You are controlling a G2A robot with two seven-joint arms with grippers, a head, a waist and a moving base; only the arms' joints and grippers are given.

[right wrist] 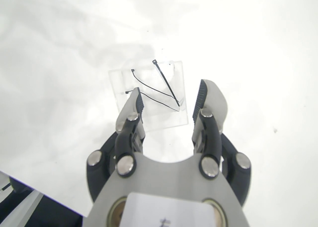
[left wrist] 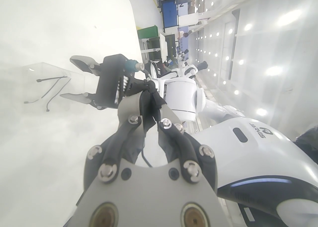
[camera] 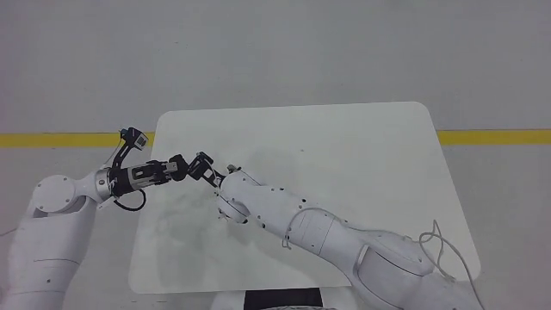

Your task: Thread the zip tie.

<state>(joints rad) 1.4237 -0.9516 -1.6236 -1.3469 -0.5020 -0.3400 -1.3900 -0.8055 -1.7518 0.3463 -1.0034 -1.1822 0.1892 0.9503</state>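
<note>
Your right fingers (right wrist: 213, 98) are spread wide apart and hold nothing. Your left fingers (left wrist: 129, 106) are pressed close together with black between them. You cannot tell if they pinch anything. The left fingers sit just beside the right fingers, with their tips close to the black block behind the right fingers.

The big white counter (camera: 362, 155) lies under both sets of fingers. A clear box (right wrist: 161, 121) sits flat on the counter, just past the tips of your right fingers and not touching them. From your left fingers, the box is farther off, beyond the right fingers.

Three thin black zip ties (right wrist: 166, 81) lie inside the box. Their tails come together in the corner of the box closest to the gap between your right fingers. Their small square heads fan out on the side away from those fingers. One tie is thicker and straight, and the other two bend a little.
</note>
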